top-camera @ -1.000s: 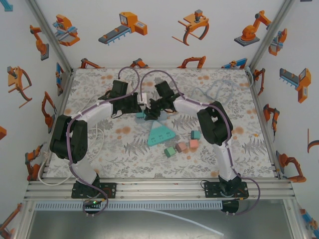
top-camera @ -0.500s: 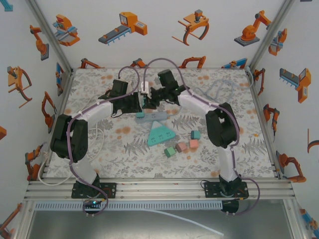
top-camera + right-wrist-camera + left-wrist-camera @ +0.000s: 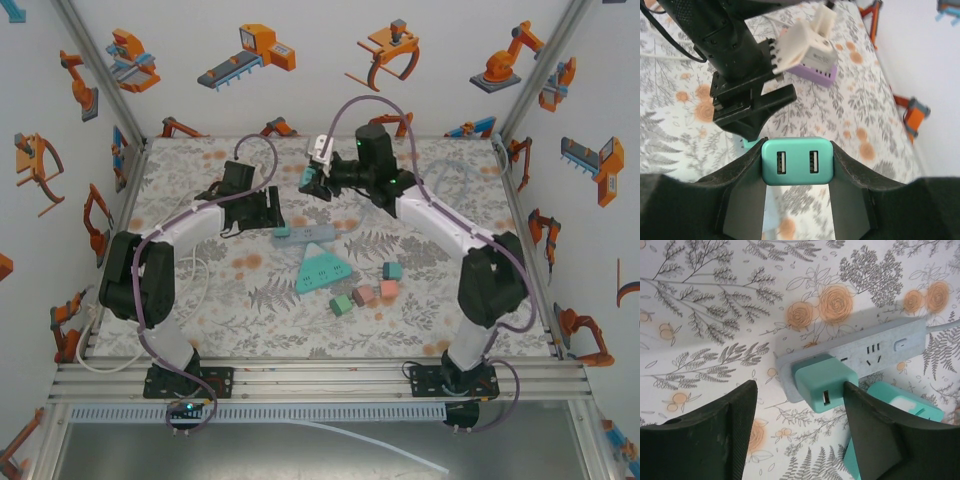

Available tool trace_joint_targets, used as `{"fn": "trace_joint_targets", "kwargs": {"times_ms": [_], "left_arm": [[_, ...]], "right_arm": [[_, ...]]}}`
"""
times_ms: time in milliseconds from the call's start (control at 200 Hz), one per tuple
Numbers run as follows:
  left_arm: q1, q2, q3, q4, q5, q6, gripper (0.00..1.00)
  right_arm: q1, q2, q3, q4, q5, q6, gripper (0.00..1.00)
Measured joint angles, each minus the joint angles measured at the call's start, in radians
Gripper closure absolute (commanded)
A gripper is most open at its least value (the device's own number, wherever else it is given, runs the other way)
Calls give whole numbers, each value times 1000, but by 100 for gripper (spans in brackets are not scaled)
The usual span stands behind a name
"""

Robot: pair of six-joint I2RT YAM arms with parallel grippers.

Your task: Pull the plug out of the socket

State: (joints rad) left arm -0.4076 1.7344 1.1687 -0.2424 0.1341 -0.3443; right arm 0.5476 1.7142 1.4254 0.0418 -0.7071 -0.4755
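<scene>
Objects on the floral table cover [image 3: 200, 300] apart from the work.
A teal block [image 3: 391, 271], salmon block [image 3: 389, 289], pink block [image 3: 363, 295] and green block [image 3: 341, 303] cluster right of centre; robot stickers [image 3: 248, 55] dot the white walls.

There are two square teal plastic plugs [image 3: 797, 162], one long grey plastic power strip [image 3: 860, 351] and one flat teal plastic triangle socket block [image 3: 321, 270]. There are two small pink cubes [image 3: 388, 289] and two small green-blue cubes [image 3: 391, 271], four in all. There are also two black-and-white robot arms [image 3: 192, 228].
</scene>
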Motion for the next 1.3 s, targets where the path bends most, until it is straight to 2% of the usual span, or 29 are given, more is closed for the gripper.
{"fn": "trace_joint_targets", "kwargs": {"times_ms": [275, 436, 611, 796, 941, 1066, 1302], "left_arm": [[0, -1, 50, -146, 36, 1, 8], [-2, -42, 65, -175, 65, 0, 1], [-1, -166, 77, -183, 94, 1, 3], [-2, -358, 51, -156, 163, 4, 3], [-16, -530, -23, -132, 225, 31, 3], [-48, -634, -77, -137, 233, 69, 3], [-56, -668, -107, -164, 193, 99, 3]], "right_arm": [[0, -301, -146, -119, 286, 356, 100], [0, -348, -159, -291, 461, 569, 100], [-3, -256, -115, -557, 592, 717, 99], [-29, -125, -105, -704, 608, 815, 98], [-44, -25, -105, -753, 619, 864, 94], [-45, 49, -106, -758, 615, 896, 90], [-45, 119, -117, -718, 619, 951, 84]]}}
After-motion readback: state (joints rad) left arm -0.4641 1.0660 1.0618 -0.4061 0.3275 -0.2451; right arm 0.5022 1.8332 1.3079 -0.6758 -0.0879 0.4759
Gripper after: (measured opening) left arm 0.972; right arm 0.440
